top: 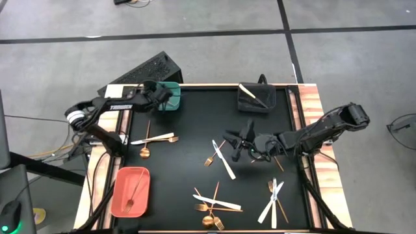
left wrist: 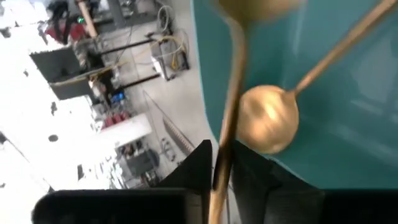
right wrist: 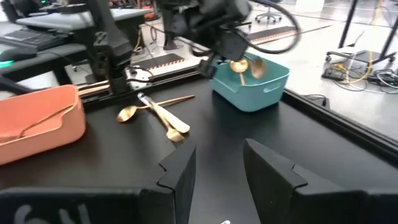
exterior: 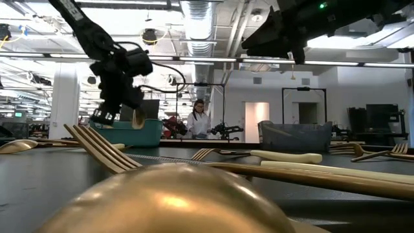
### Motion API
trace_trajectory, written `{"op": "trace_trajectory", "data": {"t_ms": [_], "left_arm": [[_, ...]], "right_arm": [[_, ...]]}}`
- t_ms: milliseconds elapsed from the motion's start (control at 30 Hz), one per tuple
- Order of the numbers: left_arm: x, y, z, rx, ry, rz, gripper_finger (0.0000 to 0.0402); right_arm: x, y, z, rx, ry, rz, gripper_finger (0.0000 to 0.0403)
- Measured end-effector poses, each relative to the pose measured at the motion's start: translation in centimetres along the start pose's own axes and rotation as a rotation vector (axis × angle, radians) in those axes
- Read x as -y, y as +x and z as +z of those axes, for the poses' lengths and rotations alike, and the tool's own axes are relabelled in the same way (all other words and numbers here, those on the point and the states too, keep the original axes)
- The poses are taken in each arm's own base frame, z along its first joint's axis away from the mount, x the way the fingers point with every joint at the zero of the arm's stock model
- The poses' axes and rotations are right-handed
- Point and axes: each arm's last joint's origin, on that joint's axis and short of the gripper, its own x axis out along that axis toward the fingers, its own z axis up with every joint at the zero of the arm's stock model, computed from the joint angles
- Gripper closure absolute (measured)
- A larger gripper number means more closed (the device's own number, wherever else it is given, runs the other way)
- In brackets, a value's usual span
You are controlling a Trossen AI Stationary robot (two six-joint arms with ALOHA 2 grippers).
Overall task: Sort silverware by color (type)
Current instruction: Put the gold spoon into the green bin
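Observation:
My left gripper (top: 164,96) is over the teal bin (top: 170,97) at the mat's far left corner, shut on a gold spoon (left wrist: 231,93). A second gold spoon (left wrist: 267,118) lies inside that bin. My right gripper (right wrist: 217,171) is open, raised above the mat's middle (top: 242,140), over a white knife (top: 224,159) and a gold fork (top: 209,159). More gold and white silverware lies flat on the mat: a knife and spoon at the left (top: 153,138), a pile near the front (top: 214,205), and another at the right (top: 274,198). My left gripper pinches the gold spoon's handle (left wrist: 217,171) between its two fingers, coming from above and pointing down, with the handle running along the fingers. The spoon is lifted clear and its bowl (exterior: 137,116) hangs below the fingers at the teal bin's rim.
A salmon bin (top: 120,195) at the near left holds a gold utensil. A dark bin (top: 247,103) at the far edge holds a white piece. The black mat has wooden strips on both sides. A person (exterior: 197,120) stands in the room beyond.

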Motion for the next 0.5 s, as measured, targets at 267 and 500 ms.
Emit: {"op": "trace_trajectory", "data": {"t_ms": [267, 500], "left_arm": [[0.1, -0.4, 0.8, 0.048, -0.057, 0.019, 0.0271], [-1.3, -2.1, -0.8, 0.086, -0.195, 0.015, 0.0231]], "right_arm": [[-0.1, -0.1, -0.2, -0.013, 0.005, 0.003, 0.0243], [-0.1, -0.1, -0.2, -0.014, 0.015, 0.002, 0.0243]]}}
